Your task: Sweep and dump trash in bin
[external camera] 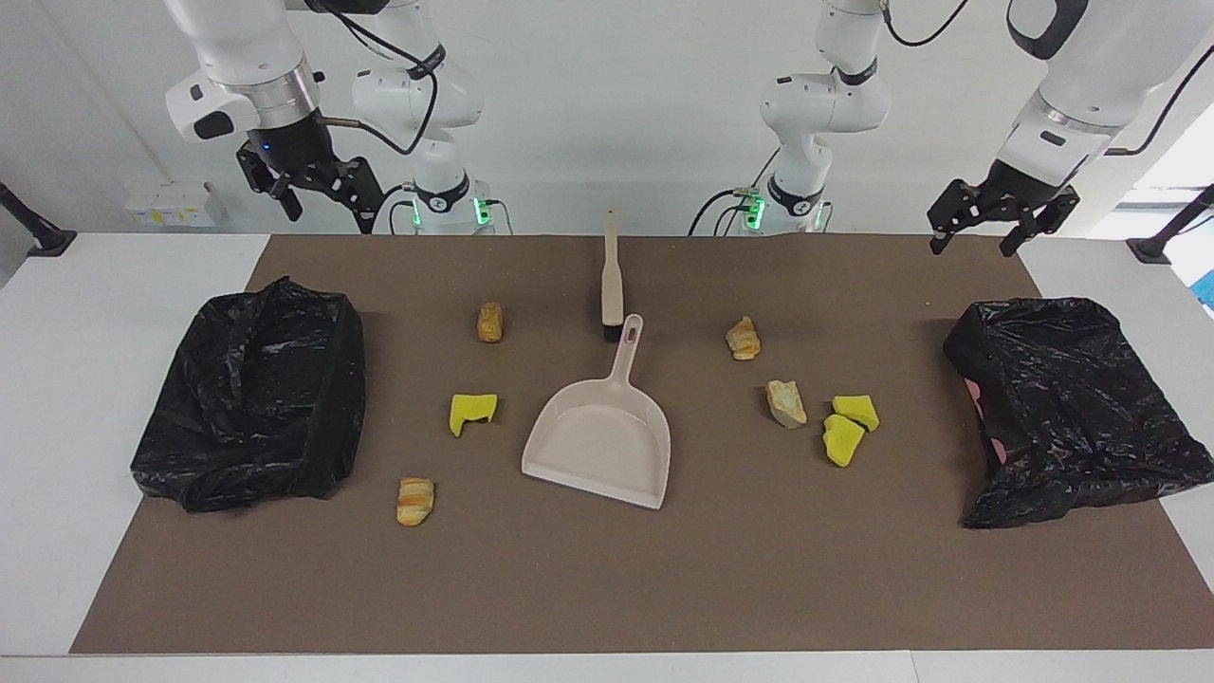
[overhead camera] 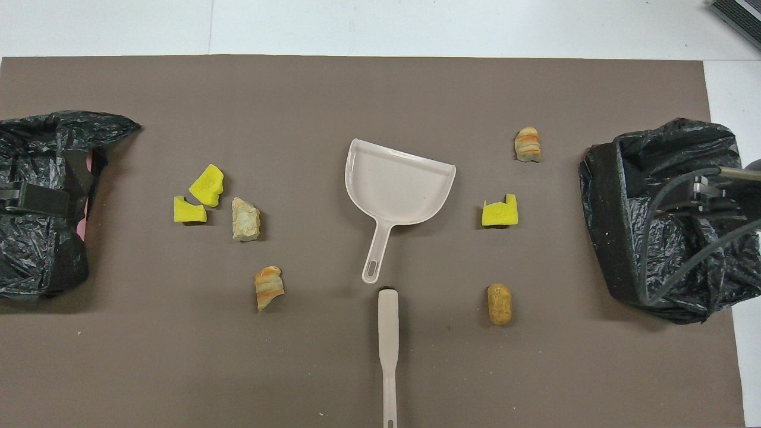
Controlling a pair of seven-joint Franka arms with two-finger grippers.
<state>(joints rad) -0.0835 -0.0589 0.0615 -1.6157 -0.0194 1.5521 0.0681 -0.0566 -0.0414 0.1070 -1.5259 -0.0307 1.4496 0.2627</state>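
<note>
Several scraps of trash lie scattered on the brown mat: yellow sponge chunks [external camera: 471,412] [external camera: 842,441] [overhead camera: 207,185] and tan bread pieces [external camera: 489,323] [external camera: 744,338] [overhead camera: 245,219]. A beige dustpan [external camera: 597,436] [overhead camera: 398,181] lies in the middle, its handle toward the robots. A beige brush [external camera: 612,275] [overhead camera: 388,333] lies just nearer to the robots than that handle. A bin lined with a black bag stands at each end of the mat [external camera: 251,398] [external camera: 1072,408]. My right gripper [external camera: 330,220] and left gripper [external camera: 972,249] hang open and hold nothing, each raised at its own end.
The mat [overhead camera: 380,89] covers most of a white table [external camera: 57,379], with bare white strips at both ends. Small white boxes [external camera: 171,204] sit off the table at the right arm's end. Black stands [external camera: 43,237] [external camera: 1152,249] rest at the table's corners nearest the robots.
</note>
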